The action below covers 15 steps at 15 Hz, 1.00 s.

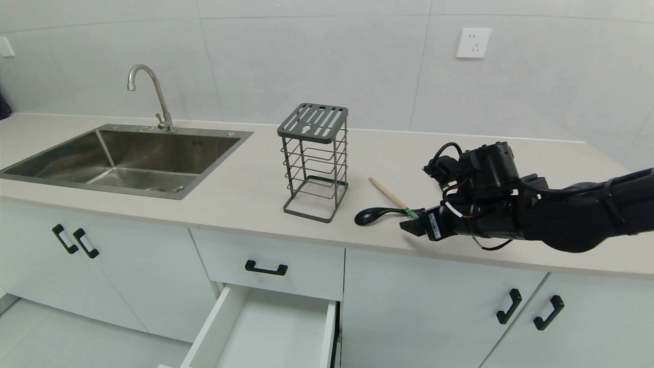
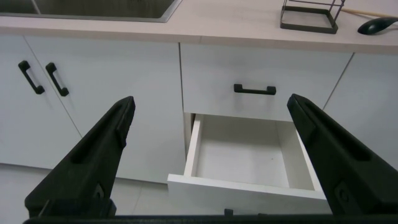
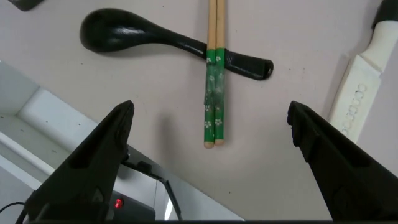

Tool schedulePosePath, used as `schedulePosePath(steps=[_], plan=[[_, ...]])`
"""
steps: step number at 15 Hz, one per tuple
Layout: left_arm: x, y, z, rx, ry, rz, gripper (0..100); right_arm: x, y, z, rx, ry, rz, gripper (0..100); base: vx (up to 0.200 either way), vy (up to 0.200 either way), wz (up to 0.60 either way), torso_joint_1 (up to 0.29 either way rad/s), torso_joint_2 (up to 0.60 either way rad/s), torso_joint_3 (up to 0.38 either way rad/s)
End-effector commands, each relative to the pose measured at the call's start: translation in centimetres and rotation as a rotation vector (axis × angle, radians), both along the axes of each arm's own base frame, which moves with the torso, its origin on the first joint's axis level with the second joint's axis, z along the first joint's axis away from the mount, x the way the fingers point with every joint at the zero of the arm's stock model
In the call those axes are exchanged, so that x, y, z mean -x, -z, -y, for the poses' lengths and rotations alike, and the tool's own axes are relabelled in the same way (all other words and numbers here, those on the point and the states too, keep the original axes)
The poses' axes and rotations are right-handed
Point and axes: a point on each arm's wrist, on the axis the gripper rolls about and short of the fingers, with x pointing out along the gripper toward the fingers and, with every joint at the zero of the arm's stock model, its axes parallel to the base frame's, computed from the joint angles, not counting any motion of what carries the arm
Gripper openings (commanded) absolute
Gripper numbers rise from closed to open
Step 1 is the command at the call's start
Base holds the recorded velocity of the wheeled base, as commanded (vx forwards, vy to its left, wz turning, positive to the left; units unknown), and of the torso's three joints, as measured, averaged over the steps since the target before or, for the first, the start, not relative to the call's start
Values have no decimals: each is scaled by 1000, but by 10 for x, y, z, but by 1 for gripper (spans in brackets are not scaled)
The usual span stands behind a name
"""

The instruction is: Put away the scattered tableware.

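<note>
Black spoon (image 3: 124, 31): on the tabletop (image 1: 245, 189) near its front edge, beside the wire rack (image 1: 315, 161).
Chopsticks (image 3: 214, 74): lying across the spoon's handle.
Right pincer (image 3: 210, 115): spread wide, empty, over the chopsticks' green ends.
Left pincer (image 2: 211, 102): spread wide, facing the open drawer (image 2: 249, 155).

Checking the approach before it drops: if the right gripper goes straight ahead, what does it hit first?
Probably the chopsticks, green ends crossing the spoon handle, centred in the open right gripper; depth unclear.
</note>
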Motion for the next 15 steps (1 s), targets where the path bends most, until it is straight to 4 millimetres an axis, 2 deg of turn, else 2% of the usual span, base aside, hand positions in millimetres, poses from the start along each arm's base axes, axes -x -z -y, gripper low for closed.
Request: schedulePosePath(steps=[1, 6, 9, 10, 15], plan=[[0, 0, 0, 0, 0, -1, 100, -2, 6, -2, 8, -4, -13, 100, 0, 0, 0, 0, 0, 0], [0, 0, 0, 0, 0, -1, 100, -11, 25, -15, -10, -22, 13, 100, 0, 0, 0, 0, 0, 0], [0, 0, 0, 0, 0, -1, 100, -12, 27, -18, -7, -28, 11, 100, 0, 0, 0, 0, 0, 0], [0, 0, 0, 0, 0, -1, 100, -11, 28, -20, -8, -34, 9, 0, 0, 0, 0, 0, 0, 0], [0, 0, 0, 0, 0, -1, 100, -11, 32, -23, 0, -34, 1, 0, 0, 0, 0, 0, 0, 0]])
